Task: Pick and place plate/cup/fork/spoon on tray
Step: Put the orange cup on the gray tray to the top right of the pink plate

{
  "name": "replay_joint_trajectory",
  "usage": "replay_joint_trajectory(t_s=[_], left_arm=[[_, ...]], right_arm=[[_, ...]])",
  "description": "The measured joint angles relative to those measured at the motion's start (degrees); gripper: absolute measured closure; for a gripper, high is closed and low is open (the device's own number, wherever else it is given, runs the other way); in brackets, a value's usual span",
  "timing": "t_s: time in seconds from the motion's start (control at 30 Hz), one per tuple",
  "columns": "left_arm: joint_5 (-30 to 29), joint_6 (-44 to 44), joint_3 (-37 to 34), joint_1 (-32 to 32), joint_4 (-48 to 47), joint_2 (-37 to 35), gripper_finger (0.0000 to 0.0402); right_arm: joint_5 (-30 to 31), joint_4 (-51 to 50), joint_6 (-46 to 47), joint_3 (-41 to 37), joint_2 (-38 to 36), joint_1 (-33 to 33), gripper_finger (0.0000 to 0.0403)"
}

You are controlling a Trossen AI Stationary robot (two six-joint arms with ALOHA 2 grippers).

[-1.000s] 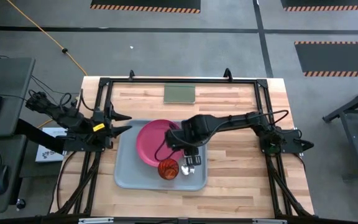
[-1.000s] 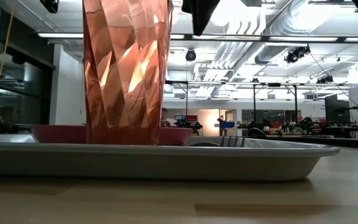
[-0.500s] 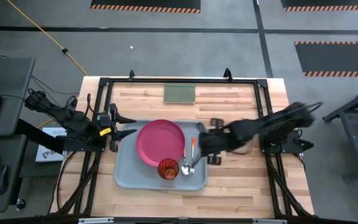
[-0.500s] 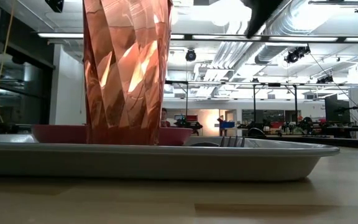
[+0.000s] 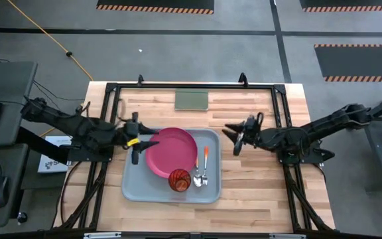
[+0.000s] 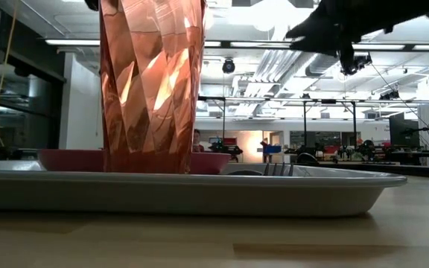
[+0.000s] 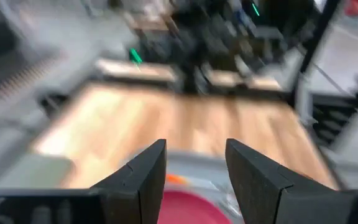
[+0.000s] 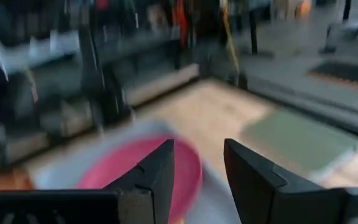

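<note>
The grey-blue tray (image 5: 138, 187) lies on the table's near middle. On it rest the magenta plate (image 5: 171, 151), the red-orange cup (image 5: 180, 180) standing upright at the plate's near edge, and two small utensils side by side on the right part: a silver spoon and a silver fork, each with an orange handle (image 5: 205, 155). In the low view the cup (image 6: 152, 85) stands before the plate (image 6: 73, 160), with fork tines (image 6: 278, 170) to its right. My left gripper (image 5: 144, 143) is open and empty at the plate's left edge. My right gripper (image 5: 235, 137) is open and empty, right of the tray.
A flat green rectangle (image 5: 191, 100) lies at the table's far middle. A black frame rail (image 5: 191, 86) runs around the work area. Bare wood shows right of the tray (image 5: 251, 179) and beyond it.
My right gripper has drawn back from above the utensils on the tray toward the table's right edge and now stands off the tray. My left gripper has moved right, toward the plate's left edge. The dishes on the tray have stayed where they were.
</note>
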Motion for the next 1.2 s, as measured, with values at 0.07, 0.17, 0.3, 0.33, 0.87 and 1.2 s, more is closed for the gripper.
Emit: replay_joint_trajectory(t_s=[0.07, 0.17, 0.3, 0.33, 0.87, 1.2], left_arm=[[5.9, -5.0, 5.1, 1.4, -8.0, 3.5, 0.0245], [12.1, -11.3, 10.0, 2.5, -15.9, 8.6, 0.0245], [19.8, -18.8, 11.1, 2.7, -16.2, 14.5, 0.0245], [21.1, -19.9, 11.1, 2.6, -15.8, 15.9, 0.0245], [22.4, -25.2, 11.1, 2.6, -11.5, 25.8, 0.0245], [24.4, -26.8, 11.1, 0.4, -10.6, 27.7, 0.0245]], right_arm=[[0.7, 9.5, -1.8, -2.8, -0.3, -1.1, 0.0273], [0.7, 15.9, -2.9, -5.1, 0.1, -2.1, 0.0273], [0.6, 15.0, -2.6, -5.5, 0.8, -2.5, 0.0273], [0.6, 14.4, -2.6, -5.5, 1.1, -2.5, 0.0273], [1.0, 14.4, -2.9, -5.5, 2.3, -2.5, 0.0273], [1.0, 14.3, -2.7, -5.5, 2.3, -2.5, 0.0273]])
